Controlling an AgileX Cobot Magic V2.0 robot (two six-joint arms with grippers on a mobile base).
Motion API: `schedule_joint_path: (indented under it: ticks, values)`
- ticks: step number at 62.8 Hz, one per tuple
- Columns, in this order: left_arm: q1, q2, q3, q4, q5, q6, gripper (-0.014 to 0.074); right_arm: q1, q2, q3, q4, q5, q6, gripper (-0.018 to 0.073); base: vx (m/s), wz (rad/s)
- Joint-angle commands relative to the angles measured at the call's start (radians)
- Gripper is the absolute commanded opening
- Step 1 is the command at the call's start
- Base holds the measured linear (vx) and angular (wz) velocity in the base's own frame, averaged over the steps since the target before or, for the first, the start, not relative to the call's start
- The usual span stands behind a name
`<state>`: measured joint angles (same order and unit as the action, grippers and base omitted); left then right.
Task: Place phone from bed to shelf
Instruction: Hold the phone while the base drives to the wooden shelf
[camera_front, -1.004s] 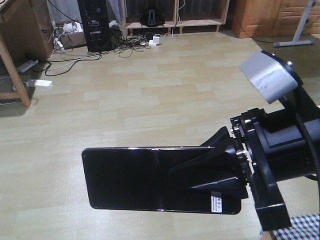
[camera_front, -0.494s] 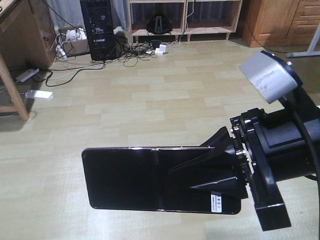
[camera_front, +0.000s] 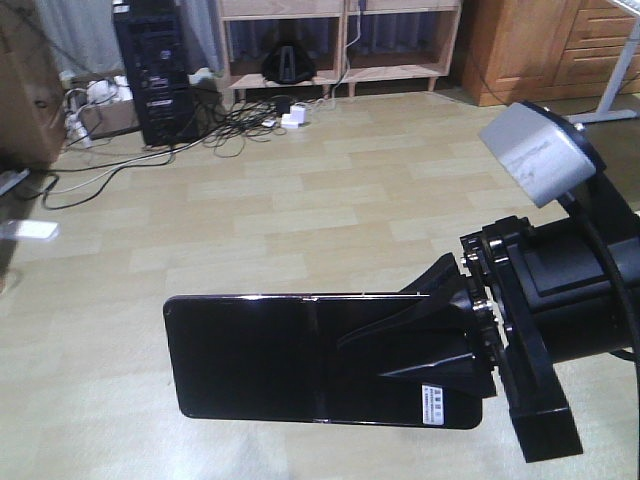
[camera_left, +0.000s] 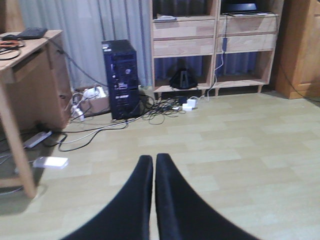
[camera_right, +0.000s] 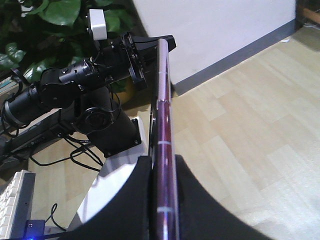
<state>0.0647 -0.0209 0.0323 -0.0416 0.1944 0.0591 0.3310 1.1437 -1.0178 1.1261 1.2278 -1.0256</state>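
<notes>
Slim glossy black foldable phone (camera_front: 290, 355), lower centre, clamped in black right gripper (camera_right: 162, 165) over pale wood-plank floor (camera_front: 300, 200); black left gripper (camera_left: 152, 160) fully closed.

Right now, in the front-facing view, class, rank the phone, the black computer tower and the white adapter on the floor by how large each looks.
1. phone: largest, though it is nearest the camera, which makes it look bigger.
2. black computer tower.
3. white adapter: smallest.

phone (camera_front: 250, 355) in right tool (camera_right: 163, 165) above floor (camera_front: 300, 200), shelf (camera_left: 184, 46) behind, computer tower (camera_front: 150, 70) left of shelf
</notes>
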Motion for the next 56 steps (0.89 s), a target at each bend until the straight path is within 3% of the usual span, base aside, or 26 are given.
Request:
schedule_joint_path:
  ticks: [1,56]
  values:
    - [-0.003,-0.007,0.007,-0.009,-0.072,0.0,0.0001,0.0,-0.022,-0.026,0.09,0.059,-0.008,-0.0002,0.39,-0.16]
    - [-0.003,-0.007,0.007,-0.009,-0.072,0.0,0.0001,0.0,-0.022,-0.026,0.09,0.059,-0.008,-0.0002,0.41,-0.16]
